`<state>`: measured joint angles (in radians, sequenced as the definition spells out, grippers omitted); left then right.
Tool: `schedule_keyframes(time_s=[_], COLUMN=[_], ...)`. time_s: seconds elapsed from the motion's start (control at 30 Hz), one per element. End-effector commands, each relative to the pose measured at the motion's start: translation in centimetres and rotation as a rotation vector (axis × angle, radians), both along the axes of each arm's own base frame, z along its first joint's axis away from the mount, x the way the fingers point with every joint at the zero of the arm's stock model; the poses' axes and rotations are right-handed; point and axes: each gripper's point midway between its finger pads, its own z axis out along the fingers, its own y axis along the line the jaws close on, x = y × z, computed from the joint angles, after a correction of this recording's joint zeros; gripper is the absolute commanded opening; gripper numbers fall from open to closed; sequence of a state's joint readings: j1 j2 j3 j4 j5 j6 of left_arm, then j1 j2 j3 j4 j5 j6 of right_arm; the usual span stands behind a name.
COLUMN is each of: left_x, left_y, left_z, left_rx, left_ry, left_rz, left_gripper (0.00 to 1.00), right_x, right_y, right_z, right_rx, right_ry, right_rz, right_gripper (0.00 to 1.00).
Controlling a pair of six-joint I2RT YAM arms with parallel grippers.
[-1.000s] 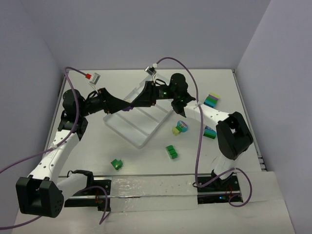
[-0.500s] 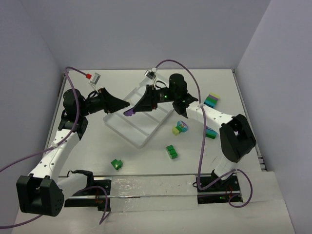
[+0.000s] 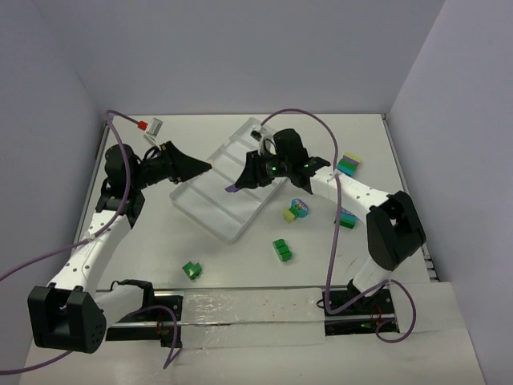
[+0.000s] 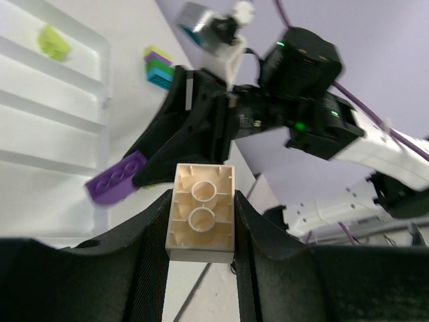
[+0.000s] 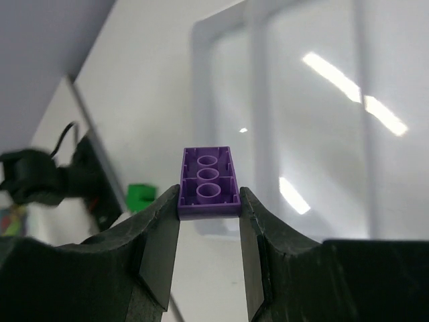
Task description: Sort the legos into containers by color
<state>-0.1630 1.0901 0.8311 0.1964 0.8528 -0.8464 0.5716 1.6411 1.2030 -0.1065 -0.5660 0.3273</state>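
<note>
The right gripper (image 5: 209, 204) pinches a purple lego (image 5: 208, 176) by its long sides, over the tray (image 5: 295, 134). The left gripper (image 4: 200, 231) clamps a peach lego (image 4: 200, 208) nearby. I judge each should sink low into its own compartment before releasing, so nothing bounces out. The top view shows 2 green legos (image 3: 191, 270) loose on the tabletop (image 3: 321, 144). The wrist views show the grips.
</note>
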Motion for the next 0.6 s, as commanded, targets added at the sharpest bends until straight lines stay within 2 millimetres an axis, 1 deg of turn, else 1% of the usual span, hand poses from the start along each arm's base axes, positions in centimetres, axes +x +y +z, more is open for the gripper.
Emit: schedule_keyframes(time_s=[0.0,0.07,0.1,0.17,0.3,0.33,0.37,0.4,0.43,0.47,0.53,0.57], left_x=[2.3,2.8,2.9,3.1,3.0,3.0,2.9,2.9,2.8,2.7,2.6,2.6], left_y=[1.8,2.3,2.5,2.8,2.9,2.9,2.9,2.8,2.8,2.8,2.8,2.9], left_z=[0.6,0.3,0.2,-0.1,-0.2,-0.3,-0.3,-0.3,-0.4,-0.5,-0.6,-0.7], left_rx=[0.064,0.075,0.079,0.086,0.091,0.093,0.094,0.093,0.095,0.098,0.102,0.103], left_ry=[-0.011,0.003,0.008,0.014,0.015,0.016,0.017,0.017,0.018,0.018,0.019,0.020], left_rz=[0.168,0.216,0.229,0.252,0.256,0.256,0.255,0.253,0.249,0.246,0.245,0.247], left_gripper=[0.00,0.00,0.00,0.00,0.00,0.00,0.00,0.00,0.00,0.00,0.00,0.00], right_x=[5.4,6.9,7.4,8.8,11.8,12.9,13.5,14.2,15.5,16.5,17.8,18.3], right_y=[-5.1,-6.1,-6.2,-6.1,-5.7,-5.5,-5.4,-5.3,-5.1,-4.9,-4.5,-4.3], right_z=[2.1,1.8,1.4,2.0,1.2,0.7,-0.5,-0.6,-0.5,-0.9,-1.6,-3.2], right_rx=[-0.112,-0.151,-0.168,-0.179,-0.234,-0.247,-0.269,-0.273,-0.274,-0.284,-0.298,-0.321], right_ry=[-0.125,-0.134,-0.132,-0.150,-0.147,-0.140,-0.124,-0.124,-0.128,-0.123,-0.114,-0.096], right_rz=[-0.401,-0.493,-0.512,-0.545,-0.591,-0.603,-0.608,-0.616,-0.631,-0.641,-0.652,-0.648], right_gripper=[0.00,0.00,0.00,0.00,0.00,0.00,0.00,0.00,0.00,0.00,0.00,0.00])
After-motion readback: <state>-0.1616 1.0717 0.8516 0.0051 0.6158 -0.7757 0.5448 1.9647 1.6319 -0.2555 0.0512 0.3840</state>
